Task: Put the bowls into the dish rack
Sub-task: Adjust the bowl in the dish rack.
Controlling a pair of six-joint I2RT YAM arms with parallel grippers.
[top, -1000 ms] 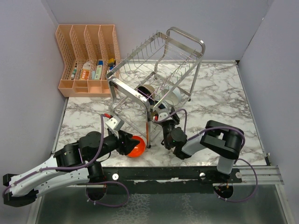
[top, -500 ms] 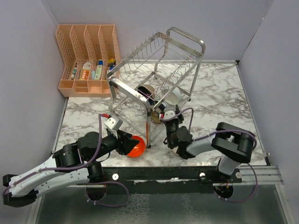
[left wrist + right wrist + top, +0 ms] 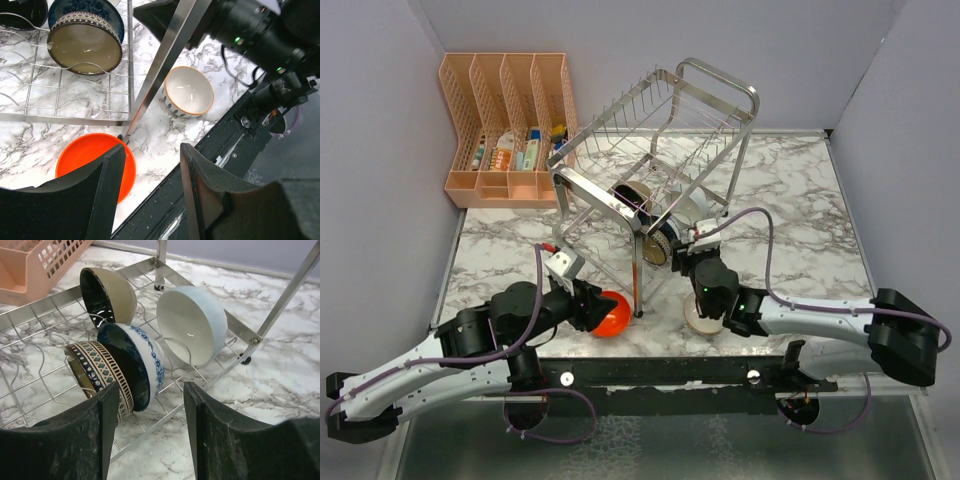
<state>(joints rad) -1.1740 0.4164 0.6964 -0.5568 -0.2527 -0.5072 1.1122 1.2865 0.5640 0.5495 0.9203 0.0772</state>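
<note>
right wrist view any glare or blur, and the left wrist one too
Right wrist view: racked bowls sharp, one small glint inside the pale bowl; near jaws dark, featureless. Left wrist view: bright glints inside the orange-rimmed bowl, sheen along the dish rack post, jaws in shadow.

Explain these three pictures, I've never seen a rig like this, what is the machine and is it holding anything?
These are two robot arms bolted to a marble table, each ending in a two-finger gripper. The wide picture looks down from above and behind them; the other two come from cameras on the wrists. A steel dish rack stands mid-table with four bowls on edge in its lower tier; a peach organiser sits back left. The left gripper is open, close by a red-orange bowl on the table; a white bowl with an orange rim lies nearby. The right gripper is open, pointed at the rack. Nothing is held.
</note>
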